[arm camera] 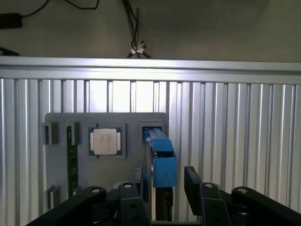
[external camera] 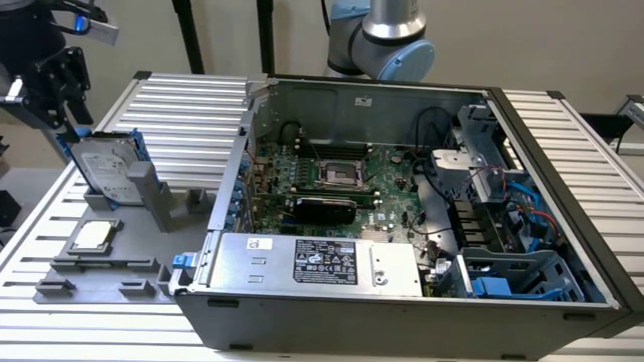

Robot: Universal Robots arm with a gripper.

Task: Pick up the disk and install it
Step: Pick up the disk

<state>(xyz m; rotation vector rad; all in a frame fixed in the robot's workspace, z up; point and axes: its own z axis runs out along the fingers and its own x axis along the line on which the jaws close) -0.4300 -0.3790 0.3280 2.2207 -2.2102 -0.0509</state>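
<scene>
exterior view's left: gripper over the disk, fingers spread either side of its blue-railed top edge, not clamped | disk upright in the grey holder's far slot | chip flat, nearer | exterior view's right: open computer case

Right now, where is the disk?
The disk stands upright in the grey fixture at the exterior view's left, beside the open computer case, just below the gripper.
</scene>
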